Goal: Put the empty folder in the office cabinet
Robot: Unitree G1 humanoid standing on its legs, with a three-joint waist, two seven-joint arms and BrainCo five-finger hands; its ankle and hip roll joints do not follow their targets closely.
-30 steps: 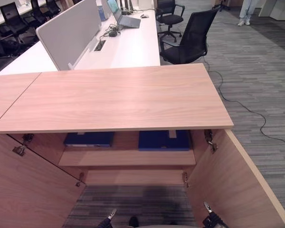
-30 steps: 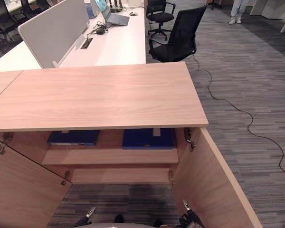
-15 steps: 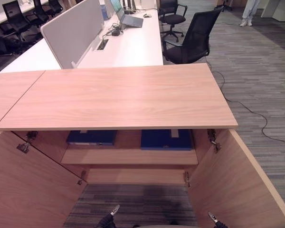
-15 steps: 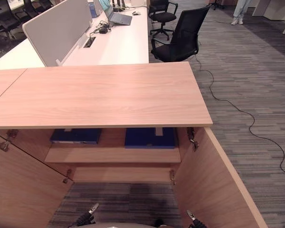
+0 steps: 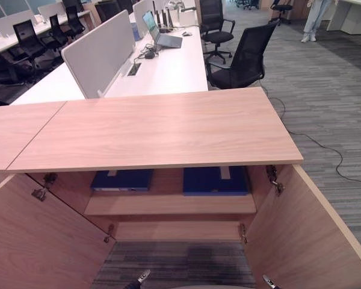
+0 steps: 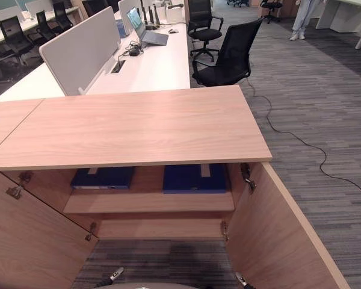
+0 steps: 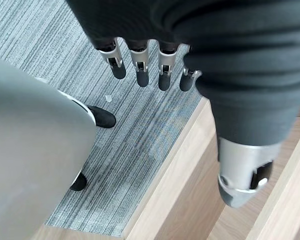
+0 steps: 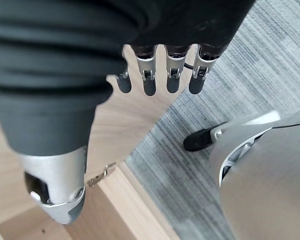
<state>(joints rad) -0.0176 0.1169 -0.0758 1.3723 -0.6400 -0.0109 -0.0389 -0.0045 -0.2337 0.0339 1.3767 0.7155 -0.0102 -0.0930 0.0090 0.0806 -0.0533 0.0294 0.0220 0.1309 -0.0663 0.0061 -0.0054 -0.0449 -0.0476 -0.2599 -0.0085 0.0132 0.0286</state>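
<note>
Grey striped carpet (image 5: 325, 78) is stretching across an open office, running flat and ribbed to the far right, where a person's legs (image 5: 313, 21) are standing. Long white desks (image 5: 168, 63) are reaching away at the far left, carrying a pale upright divider panel (image 5: 102, 54) and an open laptop (image 5: 162, 36), with black mesh chairs (image 5: 243, 57) standing beside them. Nearest, a low office cabinet (image 5: 162, 129) in light wood-grain laminate is spreading its broad rectangular top across the middle, and its two doors (image 5: 307, 241) are hanging wide open to left and right on small metal hinges (image 5: 275, 179). Inside, on the upper shelf (image 5: 168, 205), two flat blue folders are lying apart: a darker folder (image 5: 123, 179) at the left and a brighter blue folder (image 5: 215, 180) at the right, each showing a pale spine label. Low beside the left door, the left hand (image 7: 150, 65) is hanging with straight, relaxed silver fingers, holding nothing. By the right door, the right hand (image 8: 165, 70) is hanging likewise, fingers extended and empty.
</note>
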